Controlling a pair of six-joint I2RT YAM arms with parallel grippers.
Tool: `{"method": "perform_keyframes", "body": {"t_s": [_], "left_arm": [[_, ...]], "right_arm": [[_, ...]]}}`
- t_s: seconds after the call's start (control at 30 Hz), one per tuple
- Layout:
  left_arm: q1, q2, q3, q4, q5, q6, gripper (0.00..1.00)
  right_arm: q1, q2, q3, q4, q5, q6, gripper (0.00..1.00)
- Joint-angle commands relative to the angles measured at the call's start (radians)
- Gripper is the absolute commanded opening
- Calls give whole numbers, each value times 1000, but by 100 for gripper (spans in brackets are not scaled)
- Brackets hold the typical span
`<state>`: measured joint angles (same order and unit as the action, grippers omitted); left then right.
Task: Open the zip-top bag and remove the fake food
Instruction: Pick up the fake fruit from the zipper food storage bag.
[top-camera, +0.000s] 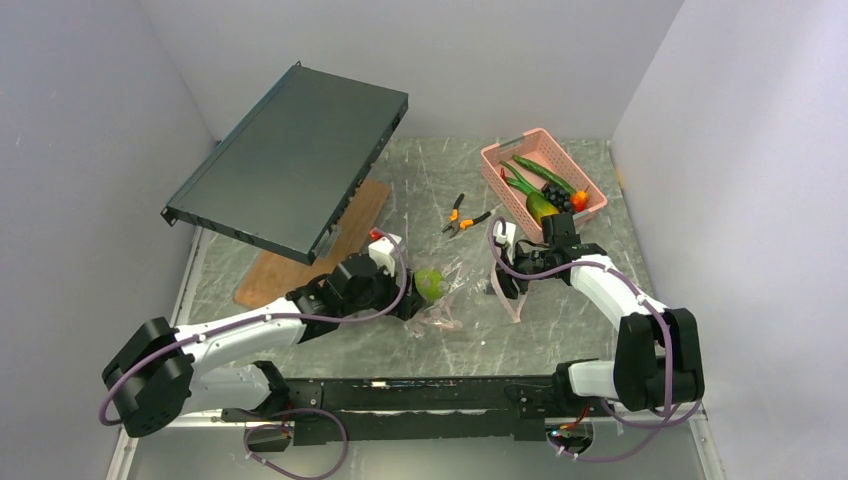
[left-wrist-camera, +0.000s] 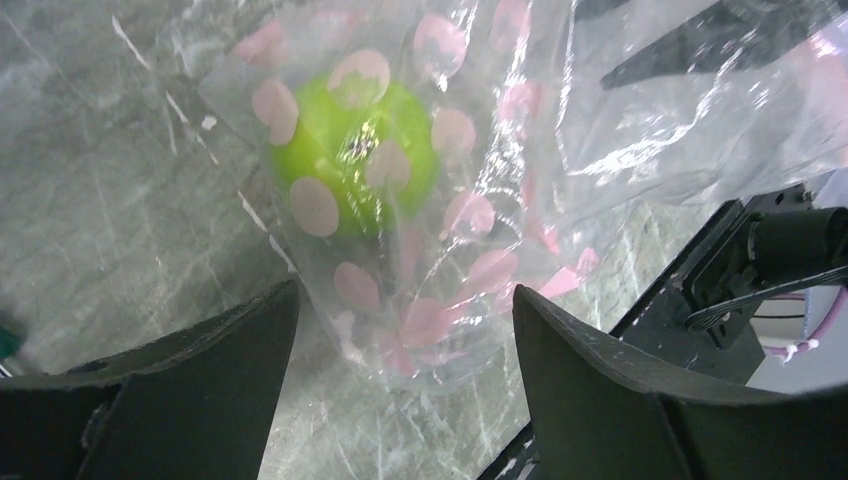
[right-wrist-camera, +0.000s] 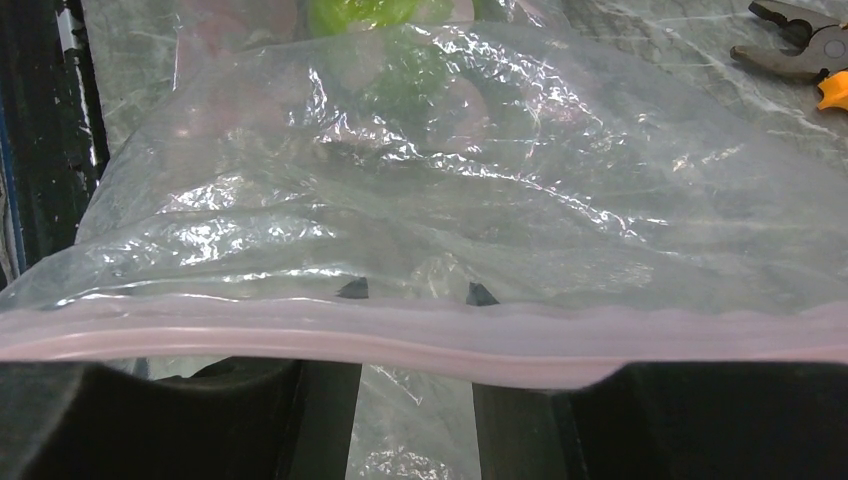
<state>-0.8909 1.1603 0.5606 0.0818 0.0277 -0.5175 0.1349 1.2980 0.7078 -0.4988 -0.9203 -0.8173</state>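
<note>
From overhead I see the grey marbled table carrying the clear, pink-dotted zip-top plastic bag between both arms. Only my left wrist view shows the left pincer spread wide either side of the bag's closed end, with the round green plastic apple inside. My right wrist view shows the pale pink zip strip draped across the right pincer. Whether it pinches, I cannot tell.

Count's coming in: one zip-top bag, and one green apple showing through it. One pink basket, and in it one long green cucumber, one forked green vegetable, one mango, one grape bunch, one small red piece. One pair of orange-handled pliers. One dark flat metal case. One wooden board.
</note>
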Motion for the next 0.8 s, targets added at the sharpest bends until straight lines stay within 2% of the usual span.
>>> {"method": "perform_keyframes", "body": {"t_s": [0.0,0.3,0.57,0.77], "left_arm": [[4,23,91,-10,-25,44,84],[82,172,207,61,62,6,85],[110,306,272,43,43,-18,68],[138,376,292,53,53,-20,65]], "right_arm": [[6,6,36,5,-5,4,43],[6,15,38,5,-2,4,43],[6,19,42,3,-2,6,43],[7,22,43,3,3,6,43]]}}
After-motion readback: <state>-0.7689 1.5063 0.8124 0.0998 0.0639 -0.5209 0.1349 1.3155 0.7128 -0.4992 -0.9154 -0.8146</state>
